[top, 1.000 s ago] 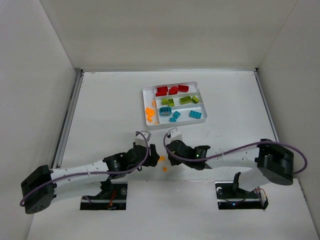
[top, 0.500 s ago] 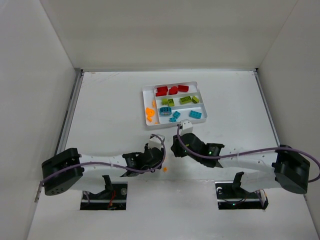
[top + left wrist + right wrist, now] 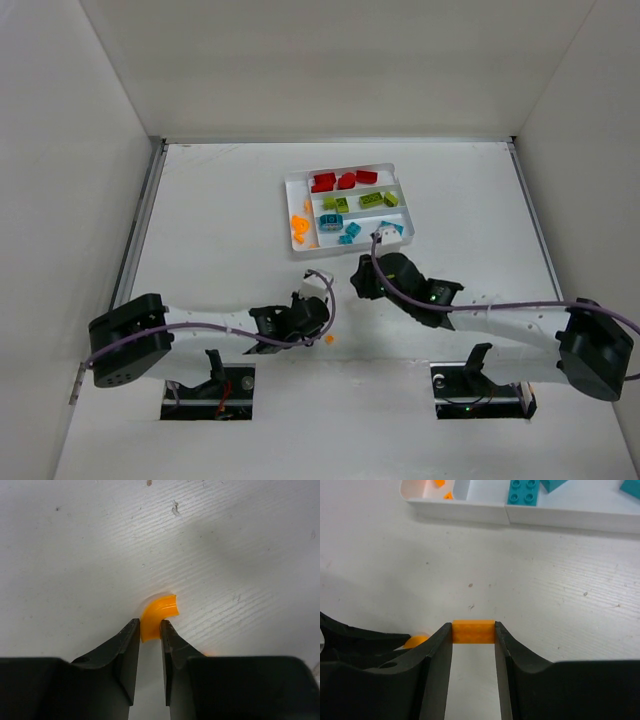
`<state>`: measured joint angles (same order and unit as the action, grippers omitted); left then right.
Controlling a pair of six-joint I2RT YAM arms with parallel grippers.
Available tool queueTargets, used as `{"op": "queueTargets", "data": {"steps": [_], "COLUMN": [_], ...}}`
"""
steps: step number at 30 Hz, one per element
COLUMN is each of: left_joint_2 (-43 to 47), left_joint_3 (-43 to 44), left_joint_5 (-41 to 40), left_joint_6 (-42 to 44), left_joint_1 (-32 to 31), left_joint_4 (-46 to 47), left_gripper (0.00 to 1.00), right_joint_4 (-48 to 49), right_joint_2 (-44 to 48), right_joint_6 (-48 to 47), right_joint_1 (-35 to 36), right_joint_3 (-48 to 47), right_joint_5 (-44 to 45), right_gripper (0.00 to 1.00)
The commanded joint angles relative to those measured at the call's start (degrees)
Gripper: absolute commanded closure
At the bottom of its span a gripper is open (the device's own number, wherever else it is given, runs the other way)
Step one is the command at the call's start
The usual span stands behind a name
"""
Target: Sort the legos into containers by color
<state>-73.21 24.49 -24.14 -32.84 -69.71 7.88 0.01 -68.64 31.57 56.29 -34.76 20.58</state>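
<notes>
My left gripper [image 3: 150,626] is down at the table, its tips shut on the near end of a curved orange lego [image 3: 159,614]. In the top view that gripper [image 3: 319,329] sits beside another orange piece [image 3: 328,339]. My right gripper [image 3: 473,626] is shut on a small orange brick [image 3: 473,633] and holds it above the table, short of the white tray [image 3: 460,511]. In the top view the right gripper [image 3: 360,282] is just in front of the tray [image 3: 290,184]. The tray holds red [image 3: 340,181], lime green [image 3: 365,201], teal [image 3: 350,230] and orange [image 3: 299,227] legos in separate slots.
The left arm's black wrist [image 3: 360,645] lies close to the right gripper's left side. Side walls [image 3: 140,230] bound the table on the left and right. In the right wrist view, a teal brick [image 3: 524,492] and orange bits [image 3: 440,484] lie in the tray's near slots.
My right gripper has carried the orange brick away from the left arm, toward the tray. My left arm has reached right to the curved orange piece and closed on it.
</notes>
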Motion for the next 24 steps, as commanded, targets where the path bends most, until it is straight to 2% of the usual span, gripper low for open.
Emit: {"op": "queueTargets", "data": {"steps": [1,6,10,15,19,24], "left_joint_2": [1.7,8.5,18.0,27.8,30.8,30.6], "left_joint_3": [1.3,-0.2,-3.3,-6.3,-7.2,-7.7], "left_joint_5": [-3.9,-6.7,-6.2,-5.0,-2.3,0.1], "left_joint_6": [0.1,-2.3,-7.0,-9.0,-8.7,-8.4], "left_joint_1": [-0.6,1.6,7.8,15.7,20.4,23.3], "left_joint_4": [-3.5,-3.5,-3.1,-3.7,-3.8,-3.2], "left_gripper": [0.88,0.88,0.88,0.88,0.87,0.87], "right_joint_4": [4.8,8.9,12.2,12.3,10.1,7.3], "right_joint_2": [1.1,-3.8,-13.3,-27.0,-34.6,-39.5], "right_joint_6": [-1.5,-2.0,-1.5,-2.8,-3.7,-4.9], "right_joint_1": [-1.6,-3.6,-5.4,-6.8,-9.1,-10.3], "right_joint_3": [-2.1,-6.5,-13.8,-25.3,-32.9,-39.1], "right_joint_5": [-2.5,-7.9,-13.9,-14.6,-14.4,-13.2], "right_gripper": [0.65,0.65,0.65,0.65,0.65,0.62]}}
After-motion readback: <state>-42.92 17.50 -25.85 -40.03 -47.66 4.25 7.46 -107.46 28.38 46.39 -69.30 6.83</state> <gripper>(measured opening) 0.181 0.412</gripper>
